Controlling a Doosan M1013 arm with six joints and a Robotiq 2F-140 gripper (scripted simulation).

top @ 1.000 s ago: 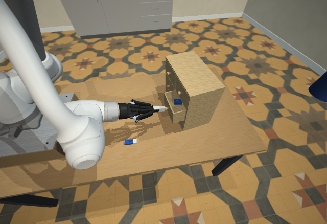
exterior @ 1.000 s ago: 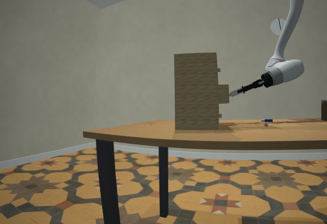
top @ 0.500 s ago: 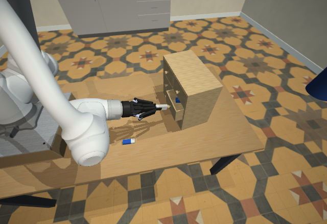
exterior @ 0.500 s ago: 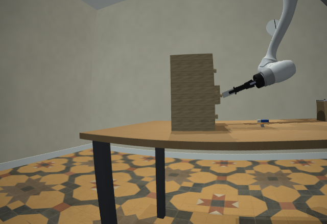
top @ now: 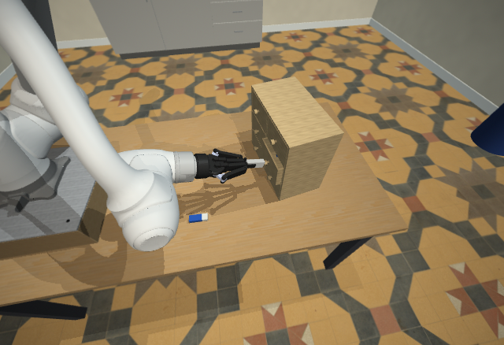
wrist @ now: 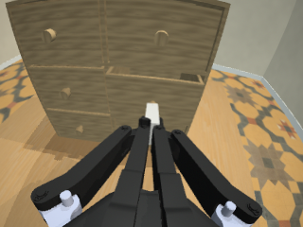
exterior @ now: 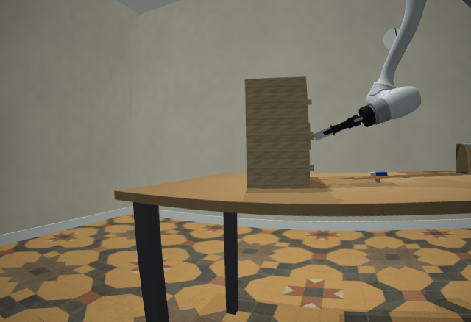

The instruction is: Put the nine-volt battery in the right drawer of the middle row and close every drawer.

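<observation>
The small chest (top: 301, 113) (exterior: 277, 132) (wrist: 76, 52) stands upright on the table. Its middle-row right drawer (top: 272, 156) (wrist: 137, 92) sticks out slightly, with a narrow gap above its front. Inside, a blue object, seemingly the nine-volt battery, is now hidden. The other drawers look flush. My gripper (top: 255, 163) (exterior: 319, 135) (wrist: 151, 112) is shut and empty, its pale fingertips together at that drawer's knob (top: 266, 162) (exterior: 311, 135). They appear to touch it and cover most of it in the wrist view.
A blue and white eraser (top: 198, 217) (exterior: 379, 173) lies on the table (top: 244, 239) (exterior: 205, 187) in front of the chest. A small orange and grey item (exterior: 377, 179) lies near it. The arm's base block (top: 44, 211) is at the other end. A blue lamp-like shape (top: 490, 133) shows at the right edge.
</observation>
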